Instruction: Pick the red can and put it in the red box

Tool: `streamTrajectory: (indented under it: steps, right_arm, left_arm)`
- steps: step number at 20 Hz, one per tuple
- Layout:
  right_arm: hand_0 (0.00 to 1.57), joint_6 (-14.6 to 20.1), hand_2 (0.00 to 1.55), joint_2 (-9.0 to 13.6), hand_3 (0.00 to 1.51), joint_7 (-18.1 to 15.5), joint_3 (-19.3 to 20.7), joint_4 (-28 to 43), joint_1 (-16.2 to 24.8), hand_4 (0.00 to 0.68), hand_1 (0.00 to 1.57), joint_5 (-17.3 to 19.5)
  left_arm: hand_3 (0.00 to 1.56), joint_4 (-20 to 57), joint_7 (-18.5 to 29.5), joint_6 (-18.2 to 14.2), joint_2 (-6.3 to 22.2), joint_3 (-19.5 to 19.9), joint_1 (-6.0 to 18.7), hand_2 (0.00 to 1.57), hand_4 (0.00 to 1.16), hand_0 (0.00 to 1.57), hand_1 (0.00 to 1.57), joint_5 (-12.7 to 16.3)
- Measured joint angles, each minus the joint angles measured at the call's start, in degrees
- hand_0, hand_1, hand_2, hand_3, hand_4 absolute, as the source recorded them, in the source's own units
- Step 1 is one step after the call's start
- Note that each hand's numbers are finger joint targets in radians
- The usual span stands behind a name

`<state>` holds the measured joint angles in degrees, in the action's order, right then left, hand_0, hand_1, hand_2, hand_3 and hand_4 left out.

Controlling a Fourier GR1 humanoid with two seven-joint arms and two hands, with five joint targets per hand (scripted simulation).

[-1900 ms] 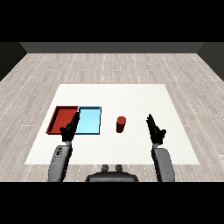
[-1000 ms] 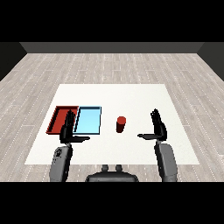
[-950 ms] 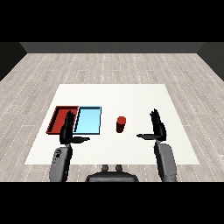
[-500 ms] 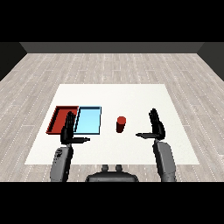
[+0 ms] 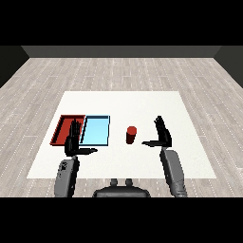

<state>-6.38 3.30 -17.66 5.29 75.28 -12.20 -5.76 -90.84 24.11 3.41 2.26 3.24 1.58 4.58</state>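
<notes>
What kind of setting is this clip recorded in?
Probably a bare tabletop test space: a white table on a grey plank floor, holding only a red tray, a light blue tray and a red can.

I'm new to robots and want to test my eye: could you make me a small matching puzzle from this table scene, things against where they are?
Things:
1. red can
2. red tray
3. light blue tray
4. right hand

Places:
A. farthest left on the table
B. right of the can, open, apart from it
C. upright between blue tray and right hand
D. beside the red tray

Pairs: 1-C, 2-A, 3-D, 4-B
</notes>
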Motion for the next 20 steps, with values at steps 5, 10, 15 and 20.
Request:
streamTrajectory:
  steps: [5,10,15,20]
  right_arm:
    - [0.0,0.66,0.0,-1.56,0.0,-1.98,-1.25,-4.9,-1.55,0.0,0.0,0.95]
    - [0.0,0.61,0.0,-2.41,0.0,-3.98,-1.37,-11.73,-5.14,0.0,0.0,0.27]
    - [0.0,1.14,0.0,-2.54,0.0,-4.89,-2.92,-15.28,-7.12,0.0,0.0,-1.7]
    - [0.0,2.37,0.0,-3.06,0.0,-6.53,-4.86,-20.2,-9.48,0.0,0.0,-4.06]
  left_arm:
    - [0.0,0.15,-0.47,-0.2,-0.1,0.12,0.62,0.0,0.0,0.0,0.0,0.33]
    - [0.0,-0.17,-0.8,0.72,0.62,0.6,0.31,0.0,0.0,0.0,0.0,1.04]
    - [0.0,-0.21,-1.33,0.23,0.37,0.74,0.98,0.0,0.0,0.0,0.0,1.28]
    - [0.0,-0.6,-0.99,-0.72,-0.6,-0.39,0.18,0.0,0.0,0.0,0.0,0.53]
